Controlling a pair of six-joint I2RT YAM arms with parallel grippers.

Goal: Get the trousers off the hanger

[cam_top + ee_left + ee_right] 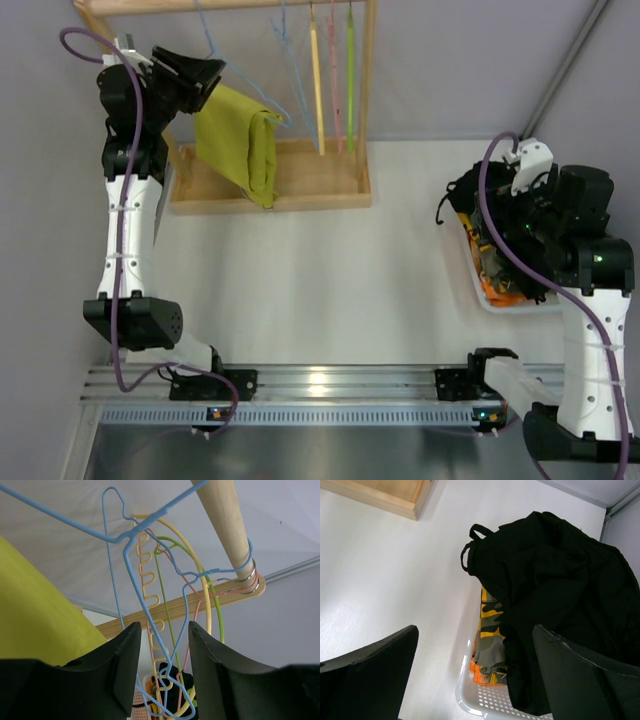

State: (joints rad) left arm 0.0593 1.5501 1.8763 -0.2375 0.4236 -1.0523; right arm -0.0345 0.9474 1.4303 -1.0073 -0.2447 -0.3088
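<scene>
The mustard trousers (240,140) hang folded over the light-blue wire hanger (262,100) at the left of the wooden rack. In the left wrist view the trousers (35,625) fill the left side and the hanger's blue wire (131,575) runs down beyond my fingers. My left gripper (212,76) (164,630) is open, raised at the hanger's upper left, and the jaws stand apart short of the wire. My right gripper (475,632) is open and empty above the basket at the right.
The wooden rack (300,185) has a rod (225,525) carrying a second blue hanger (290,50), plus yellow (316,80), pink (335,80) and green (350,70) hangers. A white basket (470,705) holds a black clothes heap (555,580) and camouflage cloth (492,625).
</scene>
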